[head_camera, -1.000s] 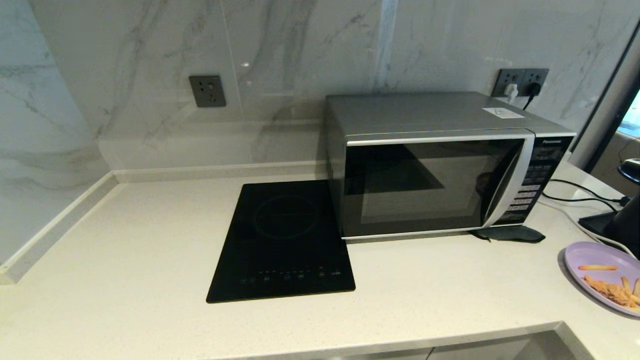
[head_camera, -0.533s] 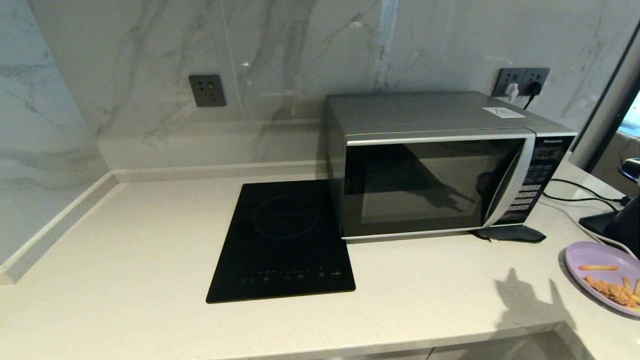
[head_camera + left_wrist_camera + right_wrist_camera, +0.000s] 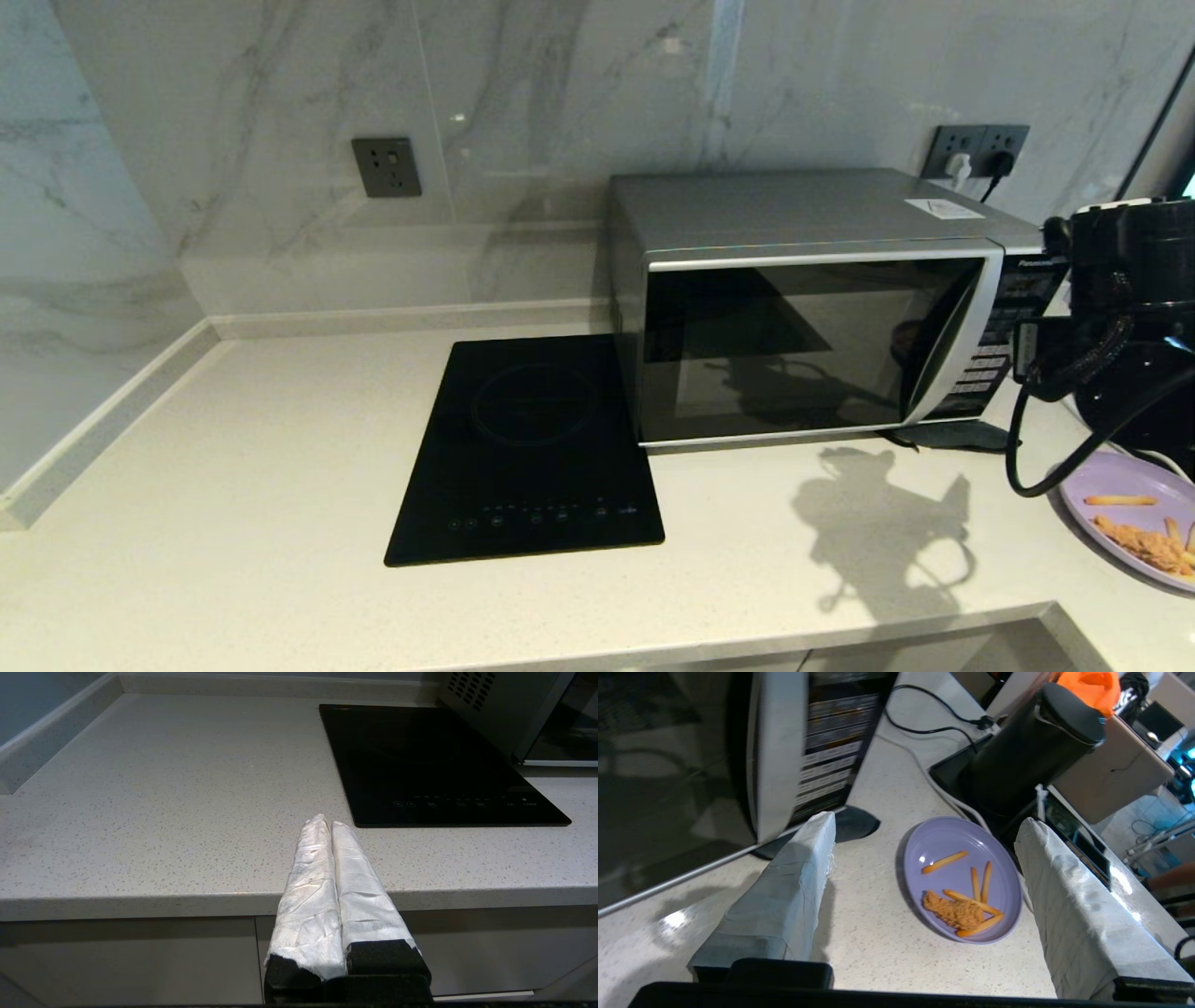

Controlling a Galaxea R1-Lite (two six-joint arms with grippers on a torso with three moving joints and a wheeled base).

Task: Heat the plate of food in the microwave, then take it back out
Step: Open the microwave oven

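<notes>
The silver microwave (image 3: 812,308) stands on the counter with its dark glass door closed; its curved handle (image 3: 777,751) and button panel (image 3: 831,742) show close in the right wrist view. The lilac plate of food (image 3: 1144,478) lies on the counter to the microwave's right, holding fries and a breaded piece (image 3: 955,912). My right gripper (image 3: 927,820) hangs open above the plate (image 3: 943,840), nothing between its white-wrapped fingers (image 3: 784,896). The right arm (image 3: 1130,308) covers only the right edge of the microwave's panel in the head view. My left gripper (image 3: 327,821) is shut and empty over the counter's front edge.
A flat black induction hob (image 3: 527,448) lies left of the microwave. A black kettle (image 3: 1017,756) on its base stands just behind the plate, with cables (image 3: 934,723) trailing to wall sockets (image 3: 976,149). A dark pad (image 3: 962,434) sits under the microwave's front corner.
My right arm has swung into the head view from the right and now hangs over the plate; its shadow has grown across the counter in front of the microwave.
</notes>
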